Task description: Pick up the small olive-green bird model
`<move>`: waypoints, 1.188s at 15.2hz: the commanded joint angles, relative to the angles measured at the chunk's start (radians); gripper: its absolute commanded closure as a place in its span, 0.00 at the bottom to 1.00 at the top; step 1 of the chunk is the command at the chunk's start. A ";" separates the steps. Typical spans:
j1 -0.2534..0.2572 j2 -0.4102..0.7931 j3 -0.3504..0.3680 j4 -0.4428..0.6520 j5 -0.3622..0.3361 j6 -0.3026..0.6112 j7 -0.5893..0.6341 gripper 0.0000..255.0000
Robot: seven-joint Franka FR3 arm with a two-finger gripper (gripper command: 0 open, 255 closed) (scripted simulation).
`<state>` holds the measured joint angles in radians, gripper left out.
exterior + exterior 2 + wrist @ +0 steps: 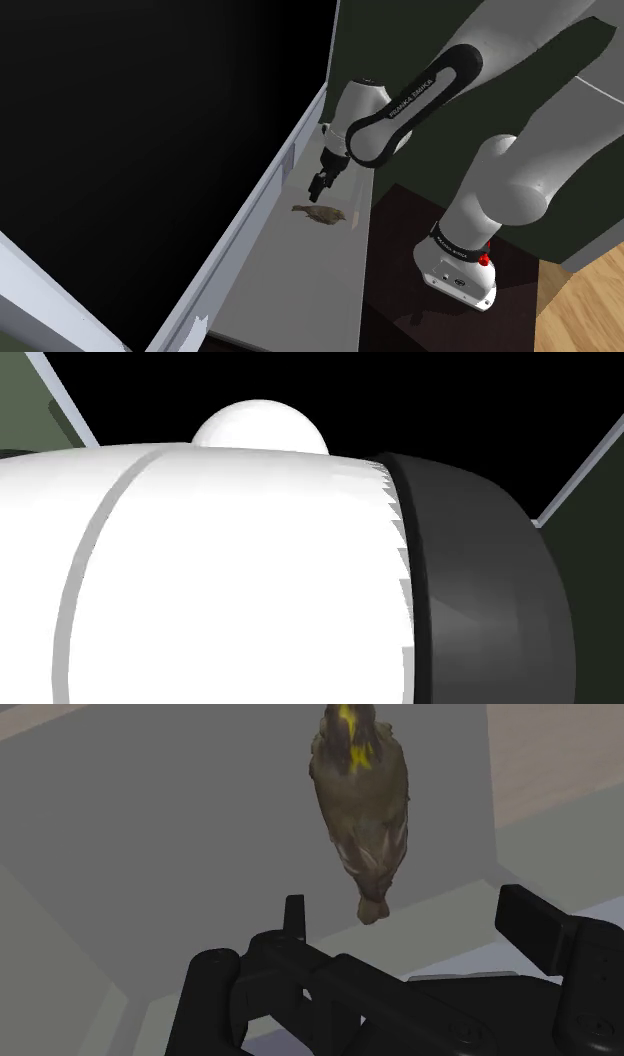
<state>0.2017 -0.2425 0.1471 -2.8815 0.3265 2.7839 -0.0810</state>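
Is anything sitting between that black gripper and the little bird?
No. The stretch between the open gripper and the bird is bare grey ledge, seen in the wrist view; the shoulder view shows a gap too.

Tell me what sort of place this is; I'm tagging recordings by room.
Probably a room in a house, though hard to pin down: a narrow grey ledge carrying the bird model, a dark green wall behind, and wood floor beside the stand.

arm [432, 92] reaches down, gripper [318, 189] pointing downward, jaws apart
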 commanded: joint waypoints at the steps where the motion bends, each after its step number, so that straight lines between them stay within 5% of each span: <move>1: 0.039 0.099 -0.004 -0.007 0.056 0.113 -0.041 0.00; 6: 0.077 0.197 -0.018 0.004 0.150 0.200 -0.118 0.00; 9: 0.098 0.279 -0.008 0.026 0.290 0.260 -0.232 0.00; 11: 0.093 0.279 -0.004 0.026 0.289 0.260 -0.231 0.00; 12: 0.094 0.278 -0.003 0.025 0.290 0.261 -0.232 1.00; 18: 0.094 0.276 -0.003 0.023 0.288 0.260 -0.230 1.00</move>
<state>0.2957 0.0329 0.1437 -2.8573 0.6144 3.0441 -0.3105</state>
